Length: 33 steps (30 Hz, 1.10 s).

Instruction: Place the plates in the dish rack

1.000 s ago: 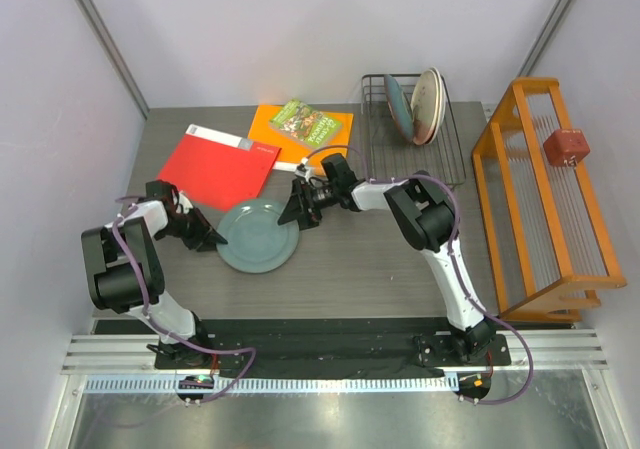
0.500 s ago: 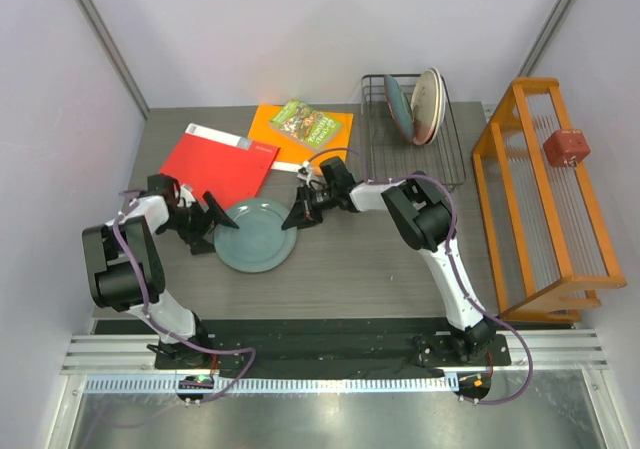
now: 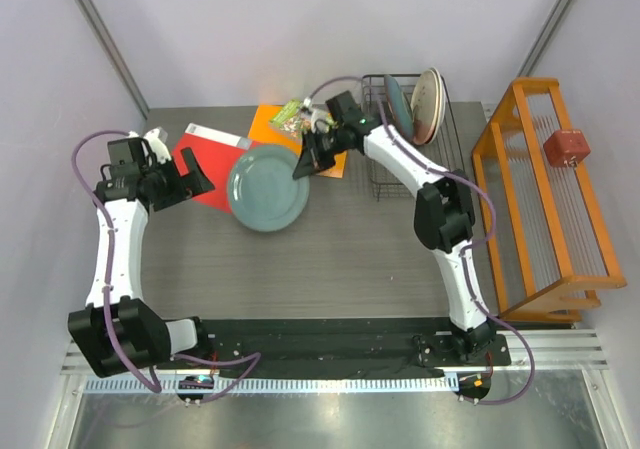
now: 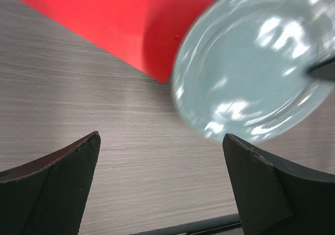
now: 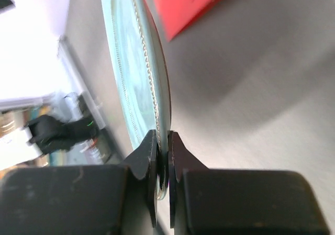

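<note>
Grey-green plate (image 3: 268, 187) lifted, not racked
right gripper (image 5: 162, 141) clamps its rim; left gripper (image 4: 161, 138) wide, empty; other plates (image 3: 420, 104) stand in dish rack (image 3: 440, 159)

top: overhead, far, whole table (image 3: 350, 254) | left wrist: low, facing table | right wrist: closest | all share grey-green plate (image 3: 268, 187)

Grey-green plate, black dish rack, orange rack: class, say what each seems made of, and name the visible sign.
The grey-green plate: probably glazed ceramic; glossy, with bright reflections on a smooth face. The black dish rack: thin metal wire, likely coated; matt black grid. The orange rack: apparently painted or stained wood; thick flat bars, thin rods.
</note>
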Tool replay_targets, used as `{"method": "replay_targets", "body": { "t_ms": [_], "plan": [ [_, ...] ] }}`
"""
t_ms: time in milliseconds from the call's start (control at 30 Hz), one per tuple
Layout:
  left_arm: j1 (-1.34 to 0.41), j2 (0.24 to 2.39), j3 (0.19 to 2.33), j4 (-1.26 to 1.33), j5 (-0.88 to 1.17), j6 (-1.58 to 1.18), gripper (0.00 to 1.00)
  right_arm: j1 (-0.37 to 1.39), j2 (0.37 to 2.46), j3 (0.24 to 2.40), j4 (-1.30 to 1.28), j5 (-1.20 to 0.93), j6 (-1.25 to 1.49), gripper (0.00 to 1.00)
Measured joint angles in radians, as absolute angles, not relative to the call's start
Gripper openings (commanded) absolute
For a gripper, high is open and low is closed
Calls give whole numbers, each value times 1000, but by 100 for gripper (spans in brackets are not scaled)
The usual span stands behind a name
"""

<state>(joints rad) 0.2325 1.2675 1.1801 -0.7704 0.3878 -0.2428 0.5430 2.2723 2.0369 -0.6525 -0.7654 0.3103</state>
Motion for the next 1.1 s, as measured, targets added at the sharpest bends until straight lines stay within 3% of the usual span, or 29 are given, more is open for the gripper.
{"method": "replay_targets", "body": {
  "t_ms": [333,667,1100],
  "plan": [
    [68,1249,1195,-765,352,-144,99,496,2177,2471,-859,-287,31,1],
    [19,1225,1195,-756,351,-150,99,510,2154,2494,-793,287,-121,1],
    [19,1187,1164,-736,347,-155,99,441,2288,2542,-696,573,-160,1]
  ]
}}
